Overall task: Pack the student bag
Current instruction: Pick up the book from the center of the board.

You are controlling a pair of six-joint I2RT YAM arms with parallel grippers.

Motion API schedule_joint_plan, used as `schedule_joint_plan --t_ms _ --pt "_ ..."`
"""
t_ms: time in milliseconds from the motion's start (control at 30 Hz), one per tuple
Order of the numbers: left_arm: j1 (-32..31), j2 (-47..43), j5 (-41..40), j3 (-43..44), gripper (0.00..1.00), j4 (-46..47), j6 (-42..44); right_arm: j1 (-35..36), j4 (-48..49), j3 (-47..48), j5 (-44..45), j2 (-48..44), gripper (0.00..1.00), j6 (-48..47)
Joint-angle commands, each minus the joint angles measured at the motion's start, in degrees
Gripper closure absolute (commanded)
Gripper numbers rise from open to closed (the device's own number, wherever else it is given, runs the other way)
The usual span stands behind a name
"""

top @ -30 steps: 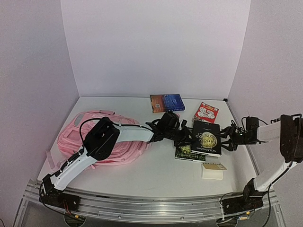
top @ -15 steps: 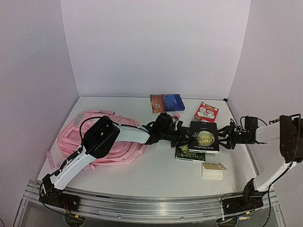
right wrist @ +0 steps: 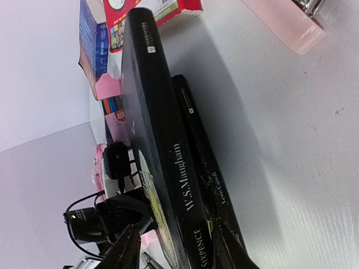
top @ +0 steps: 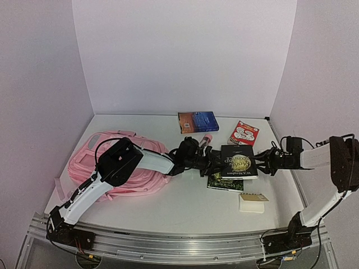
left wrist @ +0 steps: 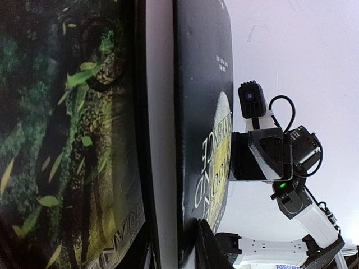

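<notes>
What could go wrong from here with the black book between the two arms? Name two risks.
1. The black book is gripped only at its edge by the left gripper, with the right gripper at the opposite edge; it may twist or slip onto the green book below.
2. The student bag lies flat under the left arm with no opening showing, so the book might snag on fabric.

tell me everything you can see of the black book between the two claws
The black book is thick, with a glossy cover bearing a gold moon disc and gold title; its spine is lettered "W. S. Maugham" in white. It lies cover up, mid-table, overlapping the green book beneath it. The left claw grips its left edge; the right claw straddles its spine side, not yet clamped.
</notes>
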Motion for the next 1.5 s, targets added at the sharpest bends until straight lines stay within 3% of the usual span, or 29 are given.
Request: schedule_joint_plan --t_ms 0,133,333,500,633,833,967,1067,1167,1200,1300,1400,1467 --pt "-4.0 -1.6 3.6 -2.6 1.00 -1.4 -4.4 3.6 17.4 3.3 -11.7 1.5 0.61 15.2" --pt "-4.1 -2.8 3.7 -3.9 1.00 -0.3 -5.6 4.6 23.2 3.1 -13.1 3.5 0.58 21.6" --pt "-4.1 -3.6 4.8 -2.5 1.00 -2.0 -4.8 8.3 22.4 3.9 -18.2 2.5 0.54 10.9" --pt "-4.2 -2.8 7.9 -1.7 1.00 3.4 -9.2 12.2 22.1 4.7 -23.8 2.7 0.64 2.5" --pt "-4.1 -3.7 8.5 -3.0 1.00 5.2 -10.1 12.9 21.1 5.2 -28.3 1.7 0.66 -2.8" --pt "-4.2 -3.5 9.2 -3.1 1.00 6.7 -11.1 13.1 19.8 6.8 -26.2 4.4 0.70 3.7" --pt "-4.2 -5.0 8.3 -5.6 1.00 5.6 -9.4 13.1 19.2 6.5 -23.3 3.0 0.98 3.5" --pt "-4.0 -6.6 6.9 -6.9 1.00 2.3 -5.8 13.1 15.8 7.2 -21.8 0.9 1.00 2.1" --pt "-3.9 -8.2 5.9 -5.4 0.98 -5.0 0.8 13.2 3.8 8.6 -18.1 -2.2 1.00 -4.9" --pt "-3.8 -8.7 5.5 -4.6 0.93 -7.6 3.5 13.2 -1.5 9.1 -16.0 -3.7 1.00 -8.3" --pt "-3.7 -12.2 2.8 -3.6 0.50 -17.9 12.2 13.2 -14.3 9.8 -9.3 -9.6 1.00 -16.7" --pt "-3.7 -16.0 -0.3 -2.1 0.07 -28.4 23.0 13.2 -18.7 9.3 -5.7 -15.8 1.00 -19.9" --pt "-3.7 -19.1 -3.9 -0.3 0.01 -37.3 29.4 13.2 -19.6 9.2 -5.2 -19.3 1.00 -20.5"
